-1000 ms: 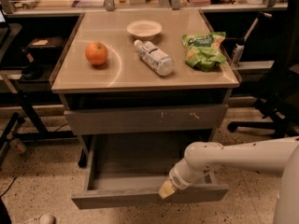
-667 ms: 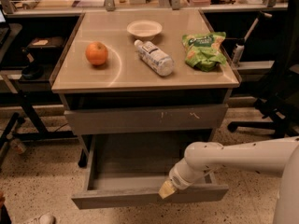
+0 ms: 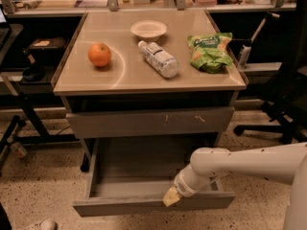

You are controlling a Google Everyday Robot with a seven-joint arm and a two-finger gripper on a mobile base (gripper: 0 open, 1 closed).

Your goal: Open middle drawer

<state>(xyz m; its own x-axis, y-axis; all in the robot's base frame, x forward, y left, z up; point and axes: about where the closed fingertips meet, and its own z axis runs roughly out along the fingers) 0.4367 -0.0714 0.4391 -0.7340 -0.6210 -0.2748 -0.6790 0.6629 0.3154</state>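
Observation:
The middle drawer [image 3: 144, 206] is pulled well out below the table top, with a plain grey front panel and a shallow grey tray body [image 3: 144, 164] that shows nothing inside. My gripper [image 3: 171, 196], at the end of the white arm [image 3: 240, 164] reaching in from the right, sits at the top edge of the drawer's front panel, right of its middle. Above it is a wider grey drawer front with white scratch marks [image 3: 149, 122], which is closed.
On the tan table top [image 3: 124, 75] lie an orange [image 3: 99, 54], a white bowl [image 3: 148, 29], a plastic bottle on its side [image 3: 159, 59] and a green snack bag [image 3: 209, 51]. A black chair base [image 3: 273, 119] stands at the right, and black stand legs [image 3: 29, 123] at the left.

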